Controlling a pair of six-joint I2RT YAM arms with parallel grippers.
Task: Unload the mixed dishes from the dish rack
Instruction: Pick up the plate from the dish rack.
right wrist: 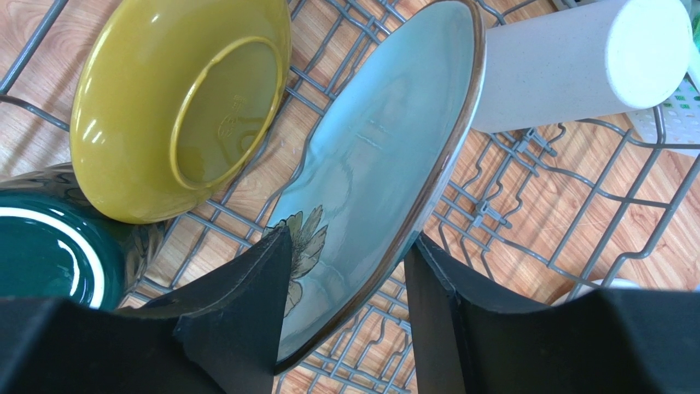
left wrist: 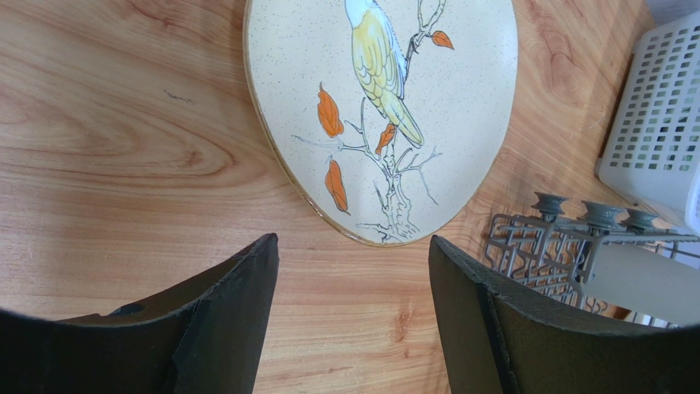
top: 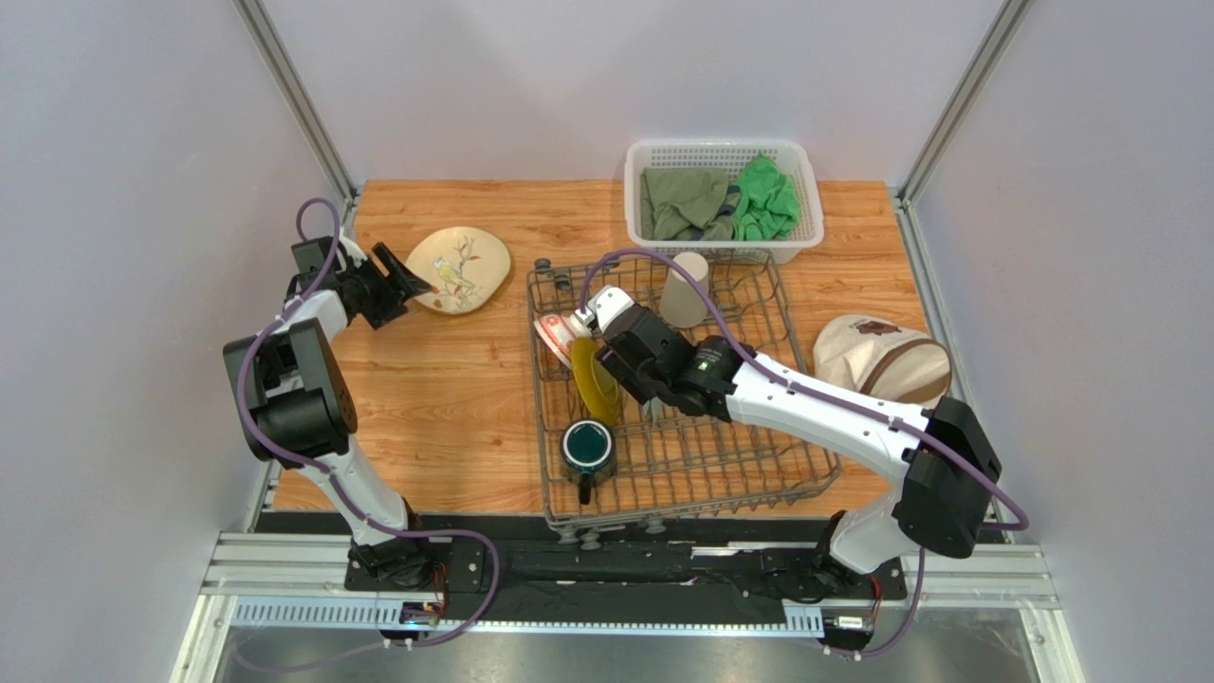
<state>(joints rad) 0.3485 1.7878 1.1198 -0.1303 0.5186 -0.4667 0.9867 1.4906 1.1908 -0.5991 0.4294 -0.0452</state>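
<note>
Right wrist: fingers (right wrist: 349, 295) hide pale green plate's (right wrist: 378, 164) lower rim.

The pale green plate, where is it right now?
In the right wrist view the pale green plate stands on edge in the dish rack, between the right gripper fingers, with the yellow-and-green plate to its left and the tall beige cup to its right.

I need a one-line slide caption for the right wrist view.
Right gripper straddling the pale green plate's rim in the grey wire dish rack.

Bird plate (top: 459, 269) left of dish rack (top: 777, 463); basket (top: 724, 155) behind.
</note>
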